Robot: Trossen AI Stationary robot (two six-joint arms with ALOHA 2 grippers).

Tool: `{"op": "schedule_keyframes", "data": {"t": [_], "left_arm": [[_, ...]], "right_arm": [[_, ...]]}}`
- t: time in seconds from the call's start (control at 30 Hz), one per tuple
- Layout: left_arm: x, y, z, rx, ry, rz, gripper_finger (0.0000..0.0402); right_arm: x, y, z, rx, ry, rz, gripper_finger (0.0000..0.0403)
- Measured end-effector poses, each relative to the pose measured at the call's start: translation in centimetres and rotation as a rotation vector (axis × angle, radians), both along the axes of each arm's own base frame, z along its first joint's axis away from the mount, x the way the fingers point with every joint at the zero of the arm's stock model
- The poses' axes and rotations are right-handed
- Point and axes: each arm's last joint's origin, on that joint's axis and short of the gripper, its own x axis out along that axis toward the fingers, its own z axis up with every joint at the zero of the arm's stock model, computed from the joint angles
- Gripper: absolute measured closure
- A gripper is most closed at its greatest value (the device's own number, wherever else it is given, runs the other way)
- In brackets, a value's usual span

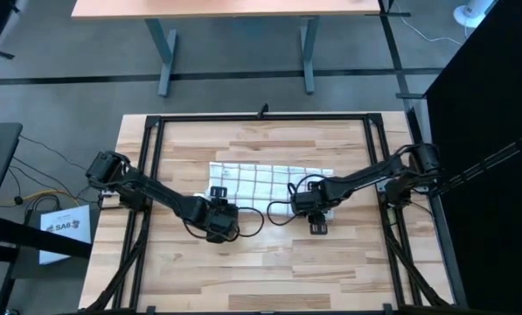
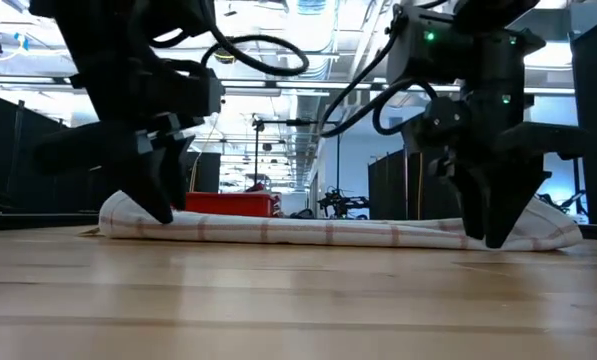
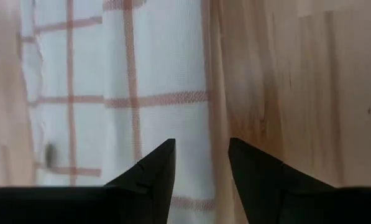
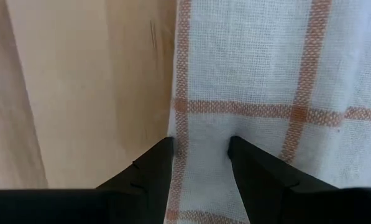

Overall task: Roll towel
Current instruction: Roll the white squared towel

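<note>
The white towel (image 1: 269,182) with thin grid lines lies spread on the wooden table, its long sides running left to right. In the low view its near edge (image 2: 328,232) looks raised, like a fold. My left gripper (image 1: 219,213) points down at the towel's near left corner, open, its fingers (image 3: 201,155) astride the towel's edge (image 3: 205,124). My right gripper (image 1: 315,214) points down at the near right corner, open, likewise astride the edge (image 4: 176,118). Both grippers also show in the low view, the left one (image 2: 163,212) and the right one (image 2: 493,238). My left gripper points down with one finger (image 3: 157,168) over the cloth and the other over bare wood; I cannot tell whether the tips touch the towel. My right gripper stands the same way, one finger (image 4: 253,168) over the cloth, and I cannot tell whether it touches.
A black metal frame (image 1: 147,175) runs around the table top. A dark cable (image 1: 256,220) loops between the two grippers. Bare wood (image 1: 269,271) lies toward the near edge. A red box (image 2: 233,203) shows behind the towel in the low view.
</note>
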Motion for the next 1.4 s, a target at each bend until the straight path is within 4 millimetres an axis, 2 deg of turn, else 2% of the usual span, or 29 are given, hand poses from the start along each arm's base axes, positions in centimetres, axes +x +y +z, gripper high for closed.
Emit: {"op": "schedule_keyframes", "data": {"t": [0.17, 0.33, 0.5, 0.73, 1.0, 1.1, 1.2, 1.3, 1.4], "left_arm": [[0.2, 0.3, -0.1, -0.074, -0.001, 0.038, 0.0264], [0.2, 0.3, -0.1, -0.138, 0.011, 0.041, 0.0249], [0.3, 0.5, -0.3, -0.116, 0.014, 0.064, 0.0219], [0.6, 0.8, -2.5, -0.046, 0.097, 0.073, 0.0201], [0.8, 1.0, -3.0, 0.027, 0.079, 0.095, 0.0224], [0.9, 1.1, -3.0, 0.06, 0.055, 0.111, 0.0248], [0.9, 1.3, -3.0, 0.093, 0.036, 0.135, 0.0287], [0.8, 1.4, -3.1, 0.101, 0.03, 0.167, 0.034], [0.7, 1.4, -3.2, 0.093, 0.021, 0.202, 0.039]], "right_arm": [[0.2, 0.0, 0.2, 0.012, 0.004, -0.042, 0.024], [0.6, 0.0, 0.8, 0.021, -0.009, -0.048, 0.0192], [0.6, 0.0, 0.7, 0.018, -0.009, -0.047, 0.0151], [0.6, -0.1, 0.0, -0.001, -0.011, -0.06, 0.0147], [0.1, -0.2, -0.7, -0.03, -0.013, -0.082, 0.0149], [0.0, -0.2, -0.9, -0.035, -0.017, -0.101, 0.016], [0.0, -0.3, -0.9, -0.051, -0.019, -0.11, 0.0189], [0.0, -0.3, -1.0, -0.062, -0.016, -0.114, 0.024], [-0.1, -0.4, -1.1, -0.079, -0.006, -0.116, 0.0309]]}}
